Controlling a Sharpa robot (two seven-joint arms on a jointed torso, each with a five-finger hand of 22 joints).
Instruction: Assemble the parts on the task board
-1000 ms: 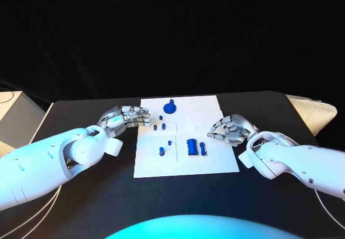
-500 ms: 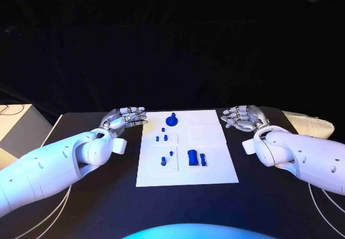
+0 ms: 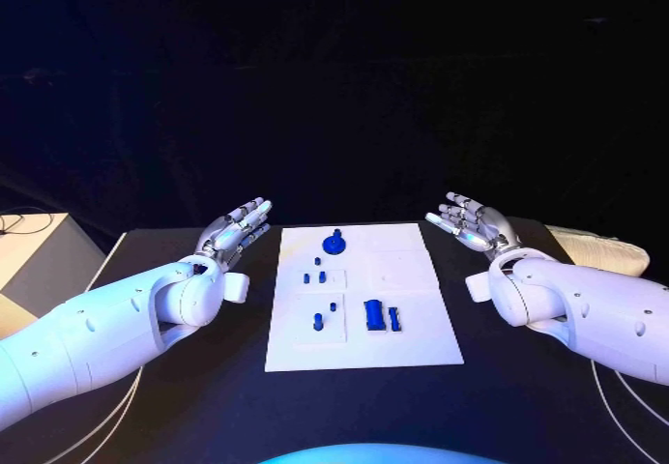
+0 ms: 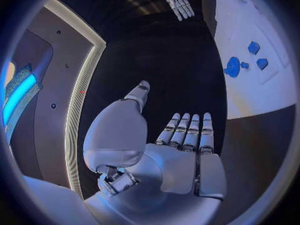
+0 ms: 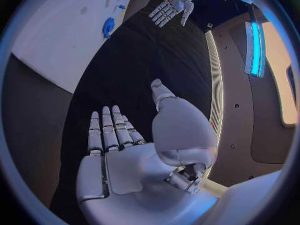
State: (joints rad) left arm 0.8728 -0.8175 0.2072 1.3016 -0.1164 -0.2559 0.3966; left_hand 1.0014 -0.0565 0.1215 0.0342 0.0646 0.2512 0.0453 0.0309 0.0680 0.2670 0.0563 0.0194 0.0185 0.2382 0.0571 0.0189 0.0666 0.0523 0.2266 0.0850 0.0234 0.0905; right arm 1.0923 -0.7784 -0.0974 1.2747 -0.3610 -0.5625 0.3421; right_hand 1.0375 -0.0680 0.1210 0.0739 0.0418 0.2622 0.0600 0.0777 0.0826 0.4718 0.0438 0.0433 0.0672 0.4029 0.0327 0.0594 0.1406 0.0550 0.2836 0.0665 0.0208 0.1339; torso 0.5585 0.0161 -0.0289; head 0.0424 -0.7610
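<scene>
Both hands, left hand (image 3: 234,230) and right hand (image 3: 472,224), hover flat, fingers spread, holding nothing, either side of the task board (image 3: 419,329). Blue parts (image 3: 374,313) lie scattered there; can't judge the stage.

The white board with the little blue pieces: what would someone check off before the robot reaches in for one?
1. Left hand free: ok, fingers spread, holding nothing, beside the board's left edge.
2. Right hand free: ok, open and off the board's right edge.
3. Task board unobstructed: ok, neither hand is over it.
4. Parts in sight: ok; the round blue part lies at the far end, the large blue block nearer the robot, with small pegs between.
5. Which parts are already seated: cannot tell, too small to judge.
6. Board lying square on the black table: ok, as far as shows.
</scene>
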